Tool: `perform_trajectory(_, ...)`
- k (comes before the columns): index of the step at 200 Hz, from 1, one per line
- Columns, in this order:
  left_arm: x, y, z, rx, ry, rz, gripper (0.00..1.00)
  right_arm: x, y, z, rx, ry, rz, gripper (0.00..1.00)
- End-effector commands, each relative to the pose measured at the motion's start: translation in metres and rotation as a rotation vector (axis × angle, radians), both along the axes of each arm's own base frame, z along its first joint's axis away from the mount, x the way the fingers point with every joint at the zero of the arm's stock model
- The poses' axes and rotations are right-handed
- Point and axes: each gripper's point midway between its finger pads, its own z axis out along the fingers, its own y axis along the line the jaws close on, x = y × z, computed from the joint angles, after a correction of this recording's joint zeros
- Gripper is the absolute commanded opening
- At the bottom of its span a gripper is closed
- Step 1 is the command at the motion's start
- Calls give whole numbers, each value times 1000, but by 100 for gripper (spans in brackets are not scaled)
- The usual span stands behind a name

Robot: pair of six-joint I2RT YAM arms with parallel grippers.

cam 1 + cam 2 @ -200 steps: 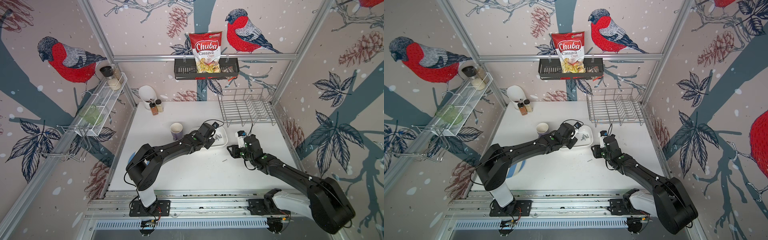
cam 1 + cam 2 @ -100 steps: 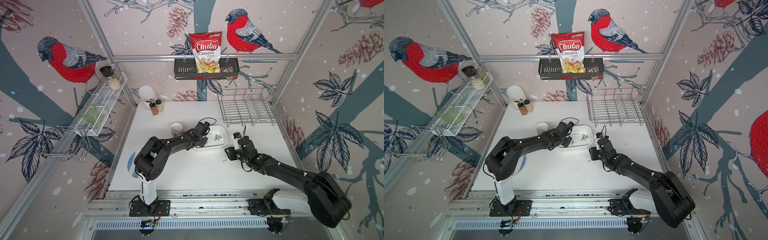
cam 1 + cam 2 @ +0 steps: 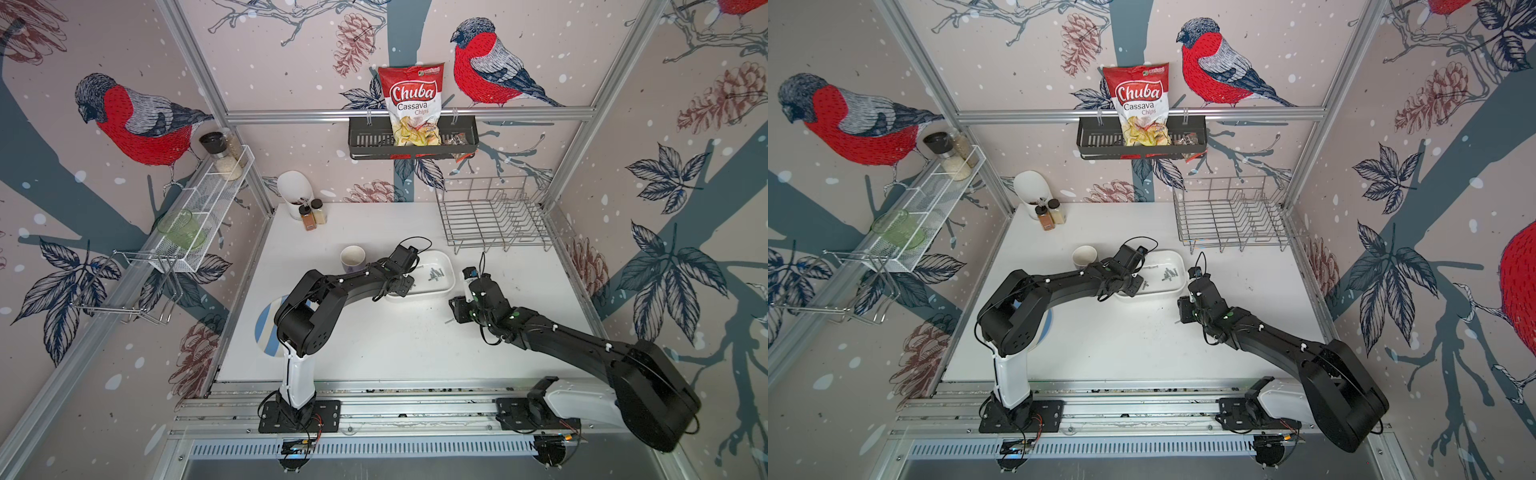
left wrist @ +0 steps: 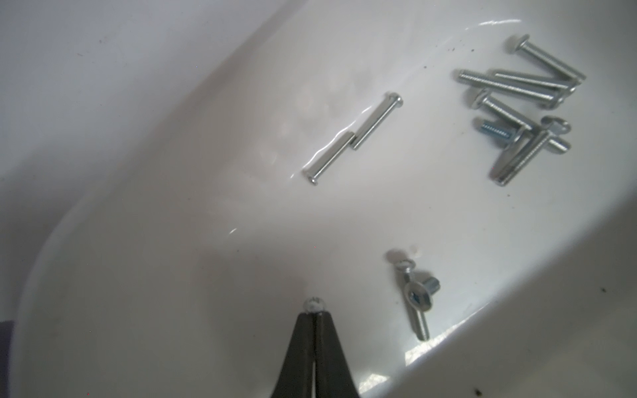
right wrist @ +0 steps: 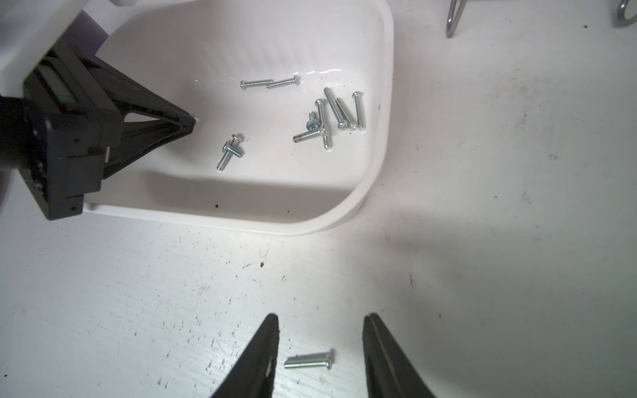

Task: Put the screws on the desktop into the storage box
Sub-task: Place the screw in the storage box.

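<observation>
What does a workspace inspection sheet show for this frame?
Surface: white desktop, scuffed, dark specks.
Job's things: storage box holds a scatter of screws; one loose screw lies on the desktop.
Clutter: mug, spice jars, dish rack, striped plate.
Grippers: left gripper shut, tip over the box; right gripper open, straddling the loose screw.
Cables: wire loop at each wrist.
Surroundings: bird wallpaper, chips bag in wall basket.

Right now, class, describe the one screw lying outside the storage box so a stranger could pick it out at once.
Find the white storage box near the middle of the white desktop. On the robot's side of it, the open right gripper hangs over a short silver screw lying flat between its fingers. The other screws lie inside the box; this one rests on bare tabletop.
</observation>
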Motion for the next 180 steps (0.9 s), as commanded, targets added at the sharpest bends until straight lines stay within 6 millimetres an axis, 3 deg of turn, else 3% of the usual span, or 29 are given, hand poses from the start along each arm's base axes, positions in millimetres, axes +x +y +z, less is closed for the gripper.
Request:
perform_trajectory(1,-1,1,-2,6,14,-8,3,0,-3,-1,-31,-2,-7,44)
perform_trajectory(29,-1,1,-3,7,16,-9,9,-3,2,-8,-56,21,18,44)
perform_trajectory(100,-2,1,-4,6,22,-14,16,3,8,6,-77,-5,39,45)
perform_trajectory(121,-2,0,0,-1,15,-14,23,4,8,14,-100,-22,63,47)
perform_trajectory(145,-3,-3,15,-47,-15,-17,25,7,12,29,-128,-64,114,49)
perform_trajectory(152,-4,-6,22,-76,-26,-23,25,11,12,46,-126,-116,121,49)
perform_trajectory(167,-8,-11,44,-155,-66,-37,26,18,10,65,-148,-192,138,50)
perform_trajectory(180,-15,-13,65,-231,-101,-51,26,16,17,77,-179,-264,254,50)
